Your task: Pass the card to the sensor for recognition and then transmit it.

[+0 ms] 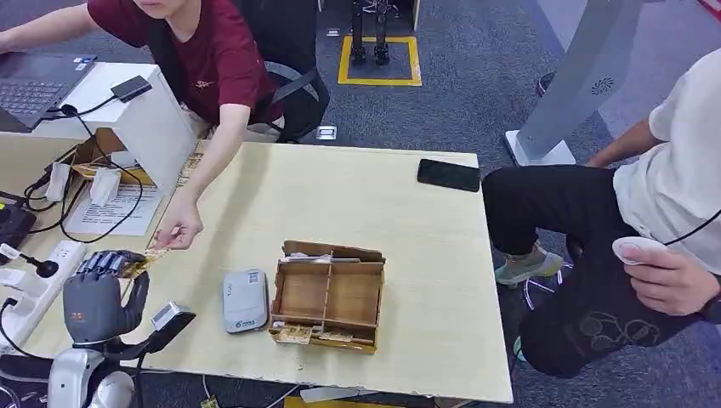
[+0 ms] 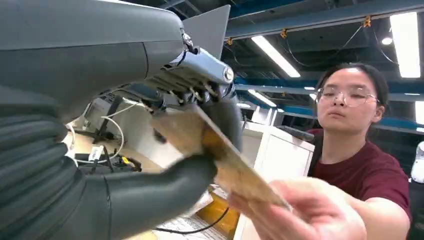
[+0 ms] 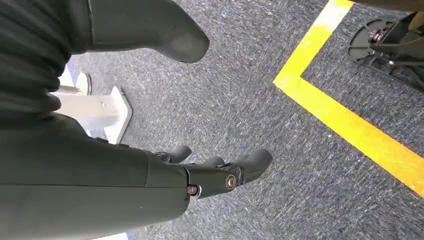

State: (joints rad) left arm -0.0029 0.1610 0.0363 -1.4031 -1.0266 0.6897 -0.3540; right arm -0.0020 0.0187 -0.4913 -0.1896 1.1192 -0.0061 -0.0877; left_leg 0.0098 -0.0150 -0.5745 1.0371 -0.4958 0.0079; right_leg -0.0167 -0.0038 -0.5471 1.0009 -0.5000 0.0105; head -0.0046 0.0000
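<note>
Left robot hand (image 1: pixel 100 293) — raised over the table's (image 1: pixel 408 280) near left corner, fingers and thumb pinching one end of the card (image 1: pixel 144 262). In the left wrist view the thumb (image 2: pixel 165 187) presses the card (image 2: pixel 220 160) from one side and the darker fingers (image 2: pixel 225 117) from the other.

Card — thin, tan, tilted, held above the table surface. Its far end sits in a person's hand (image 1: pixel 177 229); that person wears a dark red shirt and reaches in from the table's far left side.

Right robot hand (image 3: pixel 220 175) — hangs over grey carpet beside a yellow floor line (image 3: pixel 345 120), fingers loosely apart, thumb well clear of them, holding nothing.

Sensor (image 1: pixel 245 299) — flat grey reader lying on the table, near the front edge, just beside the wooden box.

Wooden box (image 1: pixel 327 296) — open, partitioned into compartments, near the table's middle front; small tan pieces lie along its near edge.

Black phone (image 1: pixel 449 175) — flat at the far right edge of the table.

Second person (image 1: pixel 672 221) — seated at the right, white shirt, a small white device in hand.
</note>
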